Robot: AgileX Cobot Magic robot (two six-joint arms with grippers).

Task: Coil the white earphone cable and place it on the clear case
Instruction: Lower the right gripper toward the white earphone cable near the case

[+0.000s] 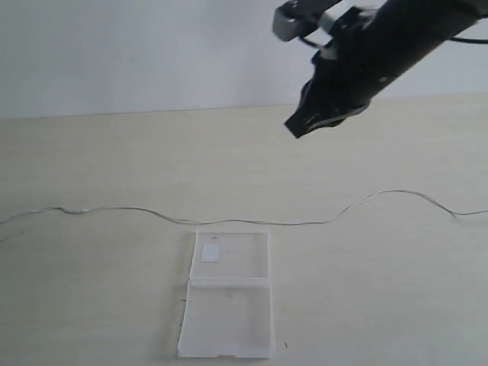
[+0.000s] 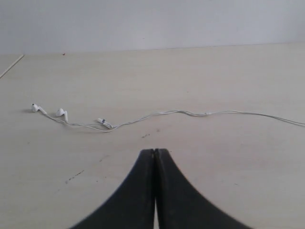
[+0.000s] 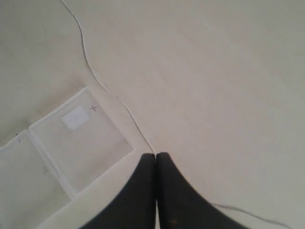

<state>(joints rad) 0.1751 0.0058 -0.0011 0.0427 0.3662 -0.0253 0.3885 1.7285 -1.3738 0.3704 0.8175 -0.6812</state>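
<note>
In the exterior view we see a pale, matt tabletop (image 1: 114,152) running back to a plain whitish wall (image 1: 137,53). The white earphone cable (image 1: 252,223) lies stretched across the tabletop in loose waves from the left edge to the right edge. The clear case (image 1: 229,320) lies open and flat just in front of the cable's middle, with a small white label (image 1: 210,252) in its far half. The right gripper (image 1: 299,126) hangs in the air above the table on its black arm, well apart from both.

In the left wrist view the left gripper (image 2: 155,151) has its jaws pressed together with nothing between them. It is above bare table marked by a few dark specks. Beyond it the cable (image 2: 167,112) ends in two earbuds (image 2: 35,108), lying near each other. The same blank wall closes the scene.

In the right wrist view the right gripper (image 3: 156,155) is likewise closed tight and holds nothing. The cable (image 3: 83,47) passes close beside the labelled half of the case (image 3: 95,143) and disappears behind the fingertips. The surface around it is bare and cream-coloured.
</note>
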